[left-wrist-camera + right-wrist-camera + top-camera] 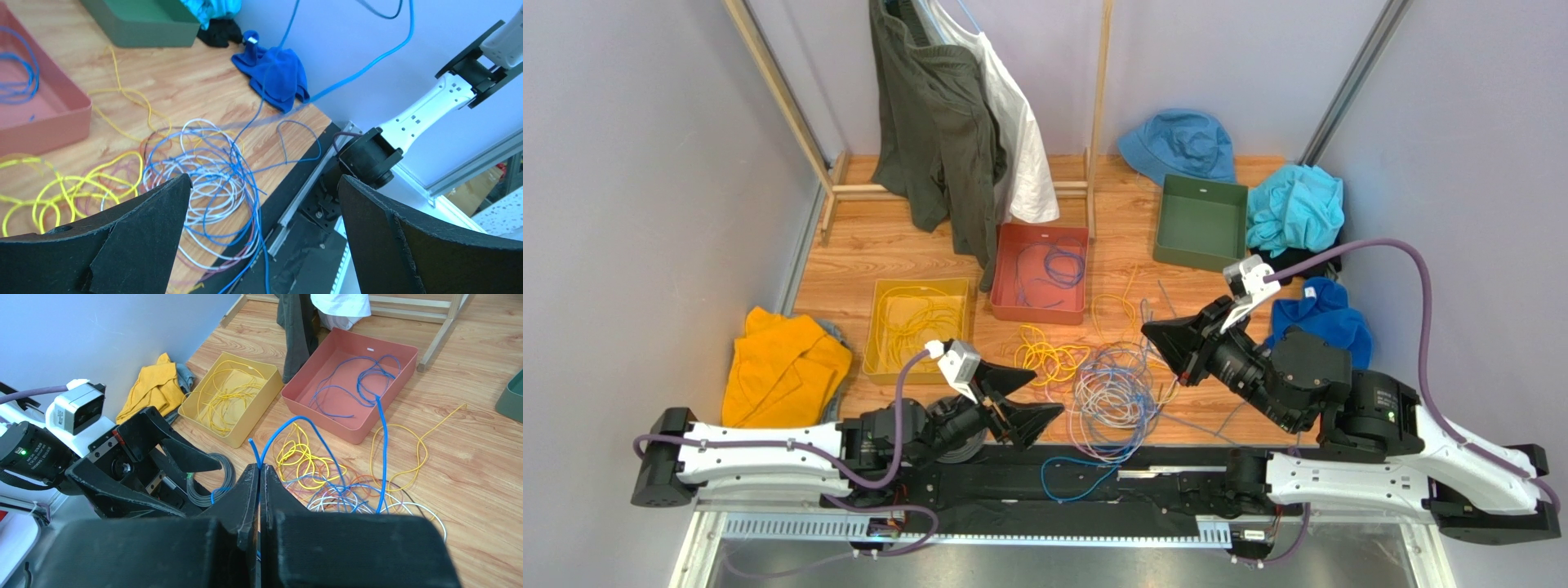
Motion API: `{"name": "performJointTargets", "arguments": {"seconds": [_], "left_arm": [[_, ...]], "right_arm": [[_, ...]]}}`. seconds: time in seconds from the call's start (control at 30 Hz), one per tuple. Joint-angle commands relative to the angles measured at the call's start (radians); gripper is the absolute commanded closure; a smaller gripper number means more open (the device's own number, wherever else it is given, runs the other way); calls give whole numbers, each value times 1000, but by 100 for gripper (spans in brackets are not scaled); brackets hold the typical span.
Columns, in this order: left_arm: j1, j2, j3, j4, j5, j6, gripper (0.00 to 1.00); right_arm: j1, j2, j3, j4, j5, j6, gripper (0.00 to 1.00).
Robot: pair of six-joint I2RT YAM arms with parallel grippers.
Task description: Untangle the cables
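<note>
The cables lie as a tangle of blue, white and purple-grey loops (1114,398) on the wooden floor, with a yellow bunch (1051,355) beside it. My right gripper (1151,333) hovers above the tangle's far right side. In the right wrist view the right gripper (259,468) is shut on a blue cable (294,421) that arches up from its tips. My left gripper (1048,392) stands open just left of the tangle. Through the left wrist view the left gripper (264,179) holds nothing, with the loops (209,177) below it and the raised blue cable (368,61) running up to the right.
A red tray (1011,300) holds blue cables, a yellow tray (881,355) yellow ones, and a green tray (1200,221) stands behind. A grey coil (212,478) lies by the left arm. Cloths: yellow (781,368), blue (1320,319), turquoise (1296,208). A clothes rack (952,110) stands at the back.
</note>
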Motion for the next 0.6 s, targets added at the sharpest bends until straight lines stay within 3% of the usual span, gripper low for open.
{"name": "performJointTargets", "arguments": {"seconds": [0.0, 0.27, 0.5, 0.57], "left_arm": [[-5, 70, 46, 220, 33, 202, 1], [-5, 256, 166, 326, 33, 401, 1], [-2, 377, 230, 367, -6, 489, 1], [18, 394, 241, 361, 25, 484, 7]], "right_arm": [[4, -4, -2, 25, -19, -4, 100], [4, 13, -17, 51, -74, 21, 100], [4, 14, -24, 64, -111, 35, 100], [4, 11, -30, 65, -115, 38, 100]]}}
